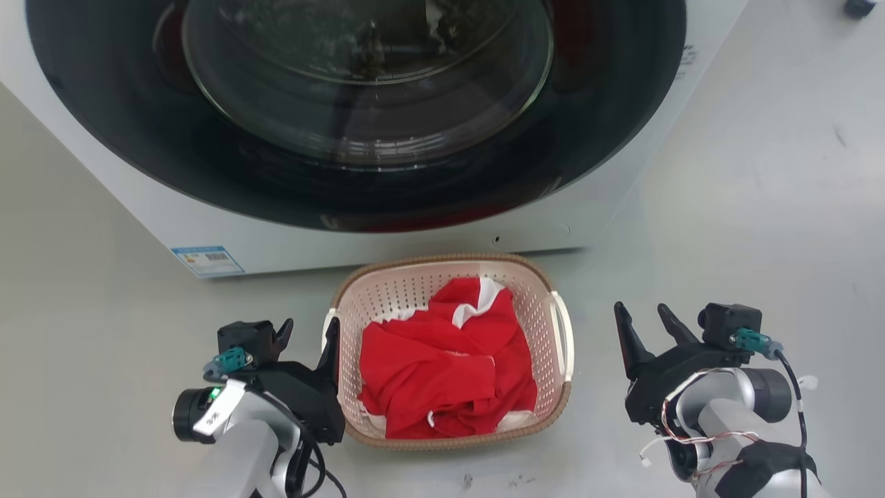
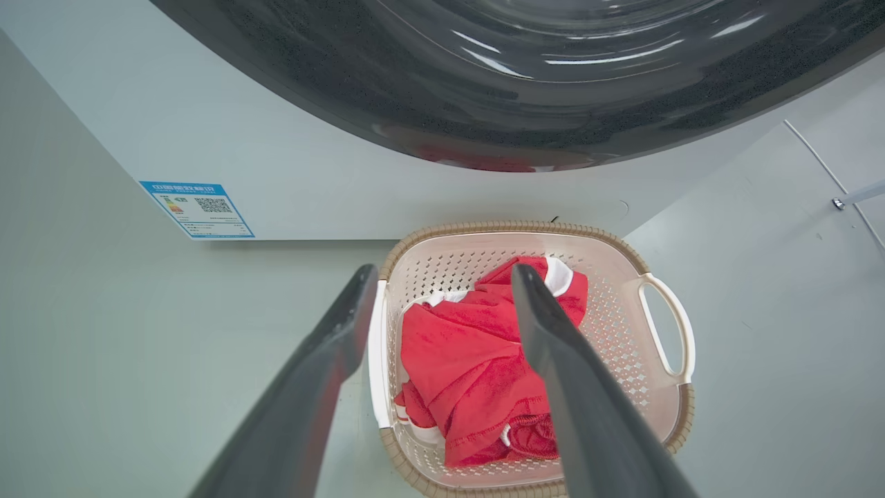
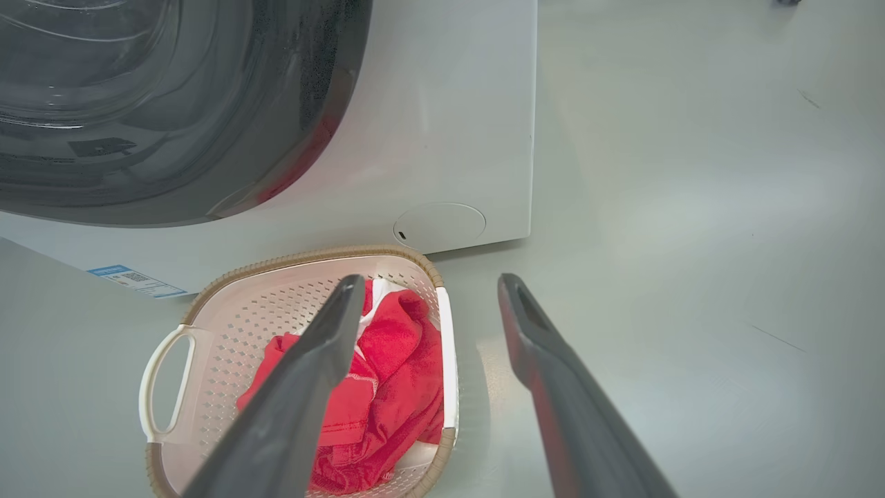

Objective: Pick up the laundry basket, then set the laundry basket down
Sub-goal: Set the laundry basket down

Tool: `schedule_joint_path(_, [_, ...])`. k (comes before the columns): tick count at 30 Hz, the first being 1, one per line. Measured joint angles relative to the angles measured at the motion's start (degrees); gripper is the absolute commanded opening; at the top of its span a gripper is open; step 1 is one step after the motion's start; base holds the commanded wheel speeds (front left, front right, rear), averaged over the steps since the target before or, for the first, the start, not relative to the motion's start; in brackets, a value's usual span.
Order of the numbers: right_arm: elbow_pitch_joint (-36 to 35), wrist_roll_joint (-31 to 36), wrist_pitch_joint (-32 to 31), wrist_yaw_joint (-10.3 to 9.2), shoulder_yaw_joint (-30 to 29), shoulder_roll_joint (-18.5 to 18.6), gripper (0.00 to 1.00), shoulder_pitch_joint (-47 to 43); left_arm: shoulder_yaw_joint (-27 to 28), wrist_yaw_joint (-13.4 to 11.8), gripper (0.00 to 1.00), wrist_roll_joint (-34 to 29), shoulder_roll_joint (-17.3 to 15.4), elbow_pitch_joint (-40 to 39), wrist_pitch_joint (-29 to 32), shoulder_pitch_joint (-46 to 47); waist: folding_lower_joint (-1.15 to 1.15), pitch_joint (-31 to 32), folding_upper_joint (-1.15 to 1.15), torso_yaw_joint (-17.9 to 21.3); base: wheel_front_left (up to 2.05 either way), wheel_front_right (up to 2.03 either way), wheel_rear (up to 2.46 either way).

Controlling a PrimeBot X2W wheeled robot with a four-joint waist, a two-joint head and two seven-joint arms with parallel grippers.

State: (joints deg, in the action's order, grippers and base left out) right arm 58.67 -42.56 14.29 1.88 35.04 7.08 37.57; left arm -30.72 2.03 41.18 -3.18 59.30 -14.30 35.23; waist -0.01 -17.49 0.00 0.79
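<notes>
**Editor:** Head view: where is the hazard?

**Photographer:** The laundry basket (image 1: 408,294) sits on the floor (image 1: 760,207) at the washing machine's (image 1: 415,242) 6 o'clock, with a red garment (image 1: 442,360) heaped inside. The left claw (image 1: 310,330), jaws spread wide, has one finger against the basket's 9 o'clock side. The right claw (image 1: 641,312), equally wide and empty, stands apart at 3 o'clock. A lift from one side alone would likely tip the basket and spill the garment.

**Editor:** And the left wrist view?

**Photographer:** The left claw (image 2: 444,273) straddles the near white handle (image 2: 377,360), one finger outside it and one over the garment (image 2: 470,360). Closing here could pinch cloth along with plastic, giving a weak hold that may slip.

**Editor:** The right wrist view?

**Photographer:** The right claw (image 3: 430,280) grips nothing. The basket (image 3: 242,311) lies toward its 8 o'clock, and the near handle (image 3: 449,346) lines up between the fingers. A hurried sideways reach could shove the basket across the floor or against the machine (image 3: 449,138).
</notes>
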Motion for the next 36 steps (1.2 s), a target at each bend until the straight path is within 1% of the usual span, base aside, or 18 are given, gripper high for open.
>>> schedule_joint_path(7, [-7.4, 3.4, 0.0, -3.02, -1.7, 2.6, 1.00, -4.2, 1.2, -2.9, 1.00, -3.1, -2.3, -8.3, 0.0, -5.1, 0.00, 5.2, 0.00, 0.1, 0.00, 0.00, 0.00])
schedule_joint_path(8, [-10.0, 4.2, 0.0, -4.00, -2.3, 3.4, 1.00, -5.4, 1.5, -3.9, 1.00, -4.0, -2.8, -10.9, 0.0, -6.7, 0.00, 6.5, 0.00, 0.1, 0.00, 0.00, 0.00])
schedule_joint_path(9, [-11.2, 4.8, 0.0, -4.50, -2.5, 3.9, 1.00, -5.9, 1.8, -4.3, 1.00, -4.4, -3.1, -12.4, 0.0, -7.5, 0.00, 7.0, 0.00, 0.1, 0.00, 0.00, 0.00])
schedule_joint_path(13, [-16.8, 7.2, 0.0, -5.92, -3.8, 5.7, 1.00, -8.5, 2.7, -5.9, 1.00, -6.6, -4.2, -18.9, 0.0, -10.4, 0.00, 9.2, 0.00, 0.2, 0.00, 0.00, 0.00])
schedule_joint_path(21, [-28.1, 10.8, 0.0, -7.26, -5.9, 7.3, 1.00, -14.4, 4.8, -7.6, 1.00, -10.5, -6.4, -32.0, 0.0, -17.2, 0.00, 12.4, 0.00, 0.1, 0.00, 0.00, 0.00])
schedule_joint_path(25, [-32.5, 12.0, 0.0, -8.02, -7.1, 8.1, 1.00, -18.2, 5.4, -8.2, 1.00, -12.6, -6.6, -37.2, 0.0, -20.6, 0.01, 13.7, 0.00, 0.0, 0.00, 0.00, 0.00])
schedule_joint_path(27, [-34.3, 12.9, 0.0, -8.28, -7.7, 8.4, 1.00, -20.3, 6.0, -8.6, 1.00, -13.2, -6.9, -39.2, 0.0, -22.4, 0.01, 14.3, -0.01, -0.1, 0.00, 0.00, 0.00])
schedule_joint_path(30, [-37.0, 13.7, 0.0, -8.51, -8.8, 8.5, 1.00, -23.2, 7.2, -8.7, 1.00, -13.6, -7.6, -41.6, 0.0, -25.4, 0.01, 15.4, -0.01, -0.2, 0.00, 0.00, 0.00])
schedule_joint_path(36, [-41.5, 14.9, 0.0, -8.94, -11.0, 9.0, 1.00, -28.3, 8.8, -9.1, 1.00, -14.8, -7.7, -45.4, 0.0, -30.5, 0.01, 17.3, 0.00, -0.4, 0.00, 0.00, 0.00])
